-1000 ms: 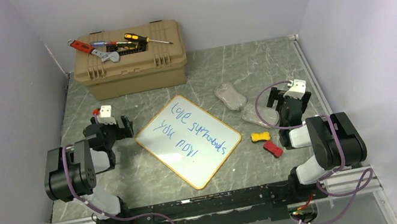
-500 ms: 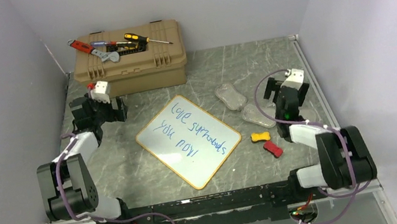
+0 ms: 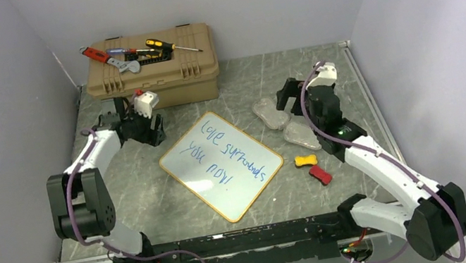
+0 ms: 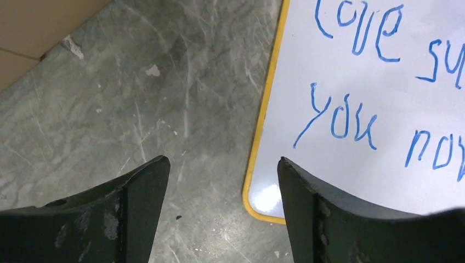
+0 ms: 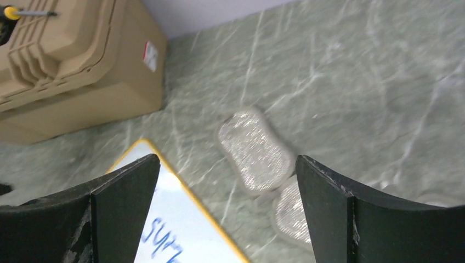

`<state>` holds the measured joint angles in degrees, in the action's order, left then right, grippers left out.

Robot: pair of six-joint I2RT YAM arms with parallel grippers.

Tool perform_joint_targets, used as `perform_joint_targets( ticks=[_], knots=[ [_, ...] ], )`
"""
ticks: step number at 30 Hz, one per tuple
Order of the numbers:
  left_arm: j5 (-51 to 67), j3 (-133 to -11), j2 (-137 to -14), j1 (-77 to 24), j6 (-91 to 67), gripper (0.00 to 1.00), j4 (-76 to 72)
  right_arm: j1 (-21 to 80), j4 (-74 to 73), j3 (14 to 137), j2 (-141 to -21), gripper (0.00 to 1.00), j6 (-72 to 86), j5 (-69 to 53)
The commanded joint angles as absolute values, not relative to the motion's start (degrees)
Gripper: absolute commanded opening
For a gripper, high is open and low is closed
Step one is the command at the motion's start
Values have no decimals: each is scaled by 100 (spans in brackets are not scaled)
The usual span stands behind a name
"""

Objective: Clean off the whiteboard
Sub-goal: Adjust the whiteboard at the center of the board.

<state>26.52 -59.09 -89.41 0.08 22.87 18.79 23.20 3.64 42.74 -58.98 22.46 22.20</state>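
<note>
The whiteboard (image 3: 221, 165) lies flat mid-table, turned like a diamond, with an orange-tan frame and blue handwriting. It also shows in the left wrist view (image 4: 384, 98) and the right wrist view (image 5: 181, 230). My left gripper (image 3: 152, 127) is open and empty, hovering over the board's left corner. My right gripper (image 3: 289, 93) is open and empty, above two grey sparkly pads (image 3: 271, 113) (image 3: 305, 135) just right of the board; the pads also show in the right wrist view (image 5: 255, 150).
A tan toolbox (image 3: 152, 70) with screwdrivers and a wrench on its lid stands at the back left. A small yellow piece (image 3: 305, 160) and a red piece (image 3: 320, 175) lie right of the board. Walls close in on three sides.
Both arms have reached out from folded poses. The left gripper moved right toward the board's left corner. The right gripper moved left and back over the grey pads.
</note>
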Motion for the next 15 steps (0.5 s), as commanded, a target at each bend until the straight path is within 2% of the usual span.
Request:
perform_joint_targets(
  ticks=[1,3,5,7,10,15],
  knots=[
    [3134,-6504,-9156,40,2460,77,2559,1857,-1032,4408,-5714,100,4154,881],
    [3296,-6546,-9177,35,2399,77,2504,1072,-972,4101,-5492,100,4913,-310],
    [3313,-6652,-9228,-109,2383,78,2563,541,-800,3889,-5444,100,4936,-1237],
    [3286,-6753,-9325,-148,2357,78,2662,748,-1517,4241,-5605,100,4547,-944],
    [3075,-6798,-9495,-188,2336,78,2662,1617,-2379,4577,-5824,100,4210,-58],
    [2938,-6774,-9761,-227,2291,78,2367,2920,-3200,4641,-6298,100,4722,709]
  ],
)
